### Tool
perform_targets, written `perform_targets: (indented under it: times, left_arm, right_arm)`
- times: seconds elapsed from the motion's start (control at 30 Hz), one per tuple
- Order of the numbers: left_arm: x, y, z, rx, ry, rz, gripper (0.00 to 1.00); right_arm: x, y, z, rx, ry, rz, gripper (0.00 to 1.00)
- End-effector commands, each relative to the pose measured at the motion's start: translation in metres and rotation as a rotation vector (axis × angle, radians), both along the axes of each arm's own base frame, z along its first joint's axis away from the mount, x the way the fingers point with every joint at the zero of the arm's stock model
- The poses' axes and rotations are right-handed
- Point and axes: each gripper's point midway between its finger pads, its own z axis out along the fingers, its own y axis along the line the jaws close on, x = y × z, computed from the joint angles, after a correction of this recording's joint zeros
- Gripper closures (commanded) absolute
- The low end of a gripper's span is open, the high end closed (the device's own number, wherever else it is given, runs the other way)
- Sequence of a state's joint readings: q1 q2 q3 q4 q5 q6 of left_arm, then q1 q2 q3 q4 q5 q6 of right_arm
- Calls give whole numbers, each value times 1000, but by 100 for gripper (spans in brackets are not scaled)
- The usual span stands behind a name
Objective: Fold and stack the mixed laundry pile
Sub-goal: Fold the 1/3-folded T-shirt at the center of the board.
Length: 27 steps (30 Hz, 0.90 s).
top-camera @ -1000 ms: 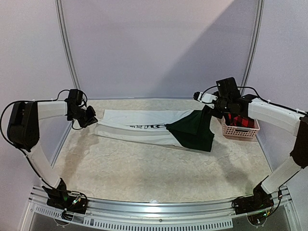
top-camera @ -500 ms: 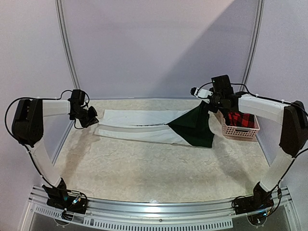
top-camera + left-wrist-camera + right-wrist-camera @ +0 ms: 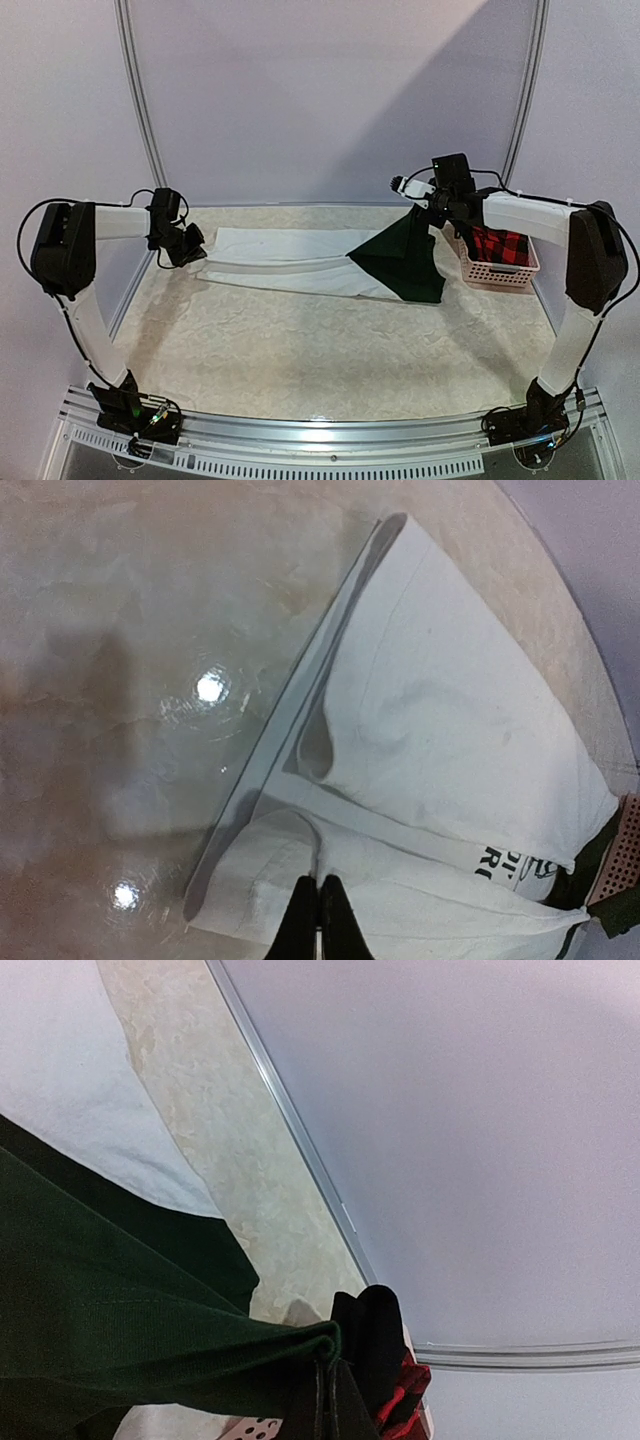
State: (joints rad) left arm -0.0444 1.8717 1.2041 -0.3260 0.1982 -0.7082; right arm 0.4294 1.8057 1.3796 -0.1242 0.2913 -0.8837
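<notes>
Pinching the white end of the garment, our left gripper (image 3: 320, 895) anchors it stretched ahead; our right gripper (image 3: 325, 1385) clamps the green end (image 3: 100, 1330) hanging below, likely so we can fold it.

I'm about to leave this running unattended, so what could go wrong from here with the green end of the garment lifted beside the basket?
The right end effector holds the green end by a thin fold of edge, which may slip out.
Its lower part is joined to the white end, pinched by the left end effector, so pulling might drag that end.
The pink basket sits close; a swing could snag it.
</notes>
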Motion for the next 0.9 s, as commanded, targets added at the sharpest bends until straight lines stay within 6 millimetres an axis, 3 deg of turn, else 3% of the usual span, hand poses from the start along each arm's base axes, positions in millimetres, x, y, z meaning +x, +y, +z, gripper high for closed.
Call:
perform_targets:
  times: [0.0, 0.5, 0.87]
  left_arm:
    - [8, 5, -2, 5, -12, 15, 100]
    - [23, 6, -9, -12, -14, 55, 100]
    - [7, 18, -16, 22, 56, 76, 100]
  right_arm:
    - [16, -7, 2, 8, -29, -42, 100]
    - [36, -9, 0, 15, -48, -74, 100]
    - [53, -3, -16, 11, -36, -86, 100]
